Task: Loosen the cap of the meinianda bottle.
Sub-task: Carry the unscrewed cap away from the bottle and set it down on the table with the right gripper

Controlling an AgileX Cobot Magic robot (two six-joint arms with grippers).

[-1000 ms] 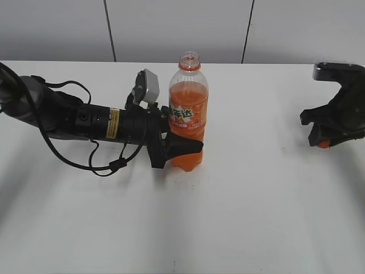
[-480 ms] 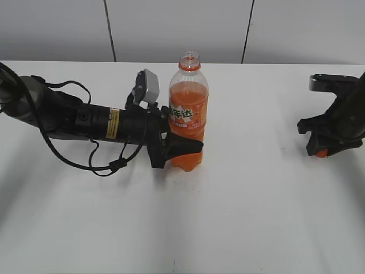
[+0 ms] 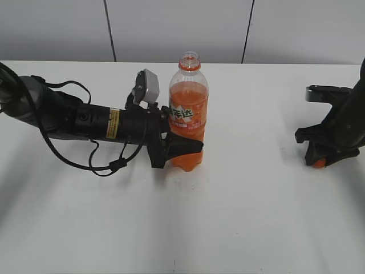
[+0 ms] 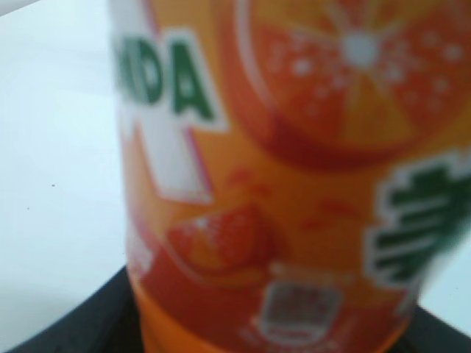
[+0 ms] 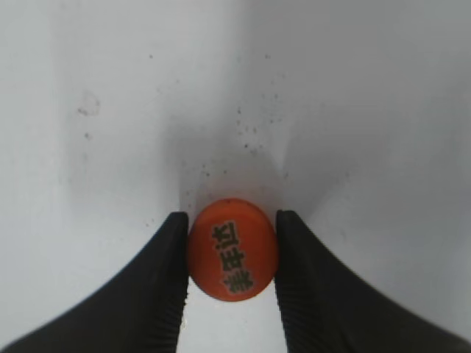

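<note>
Cap (image 5: 232,248), small round orange plastic screw type, dark Chinese characters printed on its top: sitting pinched between the two black ribbed fingers (image 5: 163,283) of the right gripper (image 5: 232,254), jaws partly closed and pressing its rim on both sides. In the exterior view the same gripper (image 3: 319,155) is hanging low over the white table (image 3: 239,217) at the far right, an orange spot showing at its tip; whether the cap is touching the surface cannot be told.

Risk, judged: the rim is short and rounded, so a skewed pinch may be letting it squirt out and roll off the near table edge. Dropped from a height, it may be bouncing away.

Bottle (image 3: 188,111), tall clear plastic, orange soda inside, orange label with green characters, orange neck ring: standing upright near the table's middle, well apart from the cap, its mouth open and uncapped. The left gripper (image 3: 181,147), black, is clamping the lower body from the left, jaws part-open around it; the left wrist view is filling with blurred label (image 4: 294,184).

Risk, judged: with the mouth open, a squeeze or tilt from that arm may be spilling soda.

Task state, judged: cap already off the bottle.
</note>
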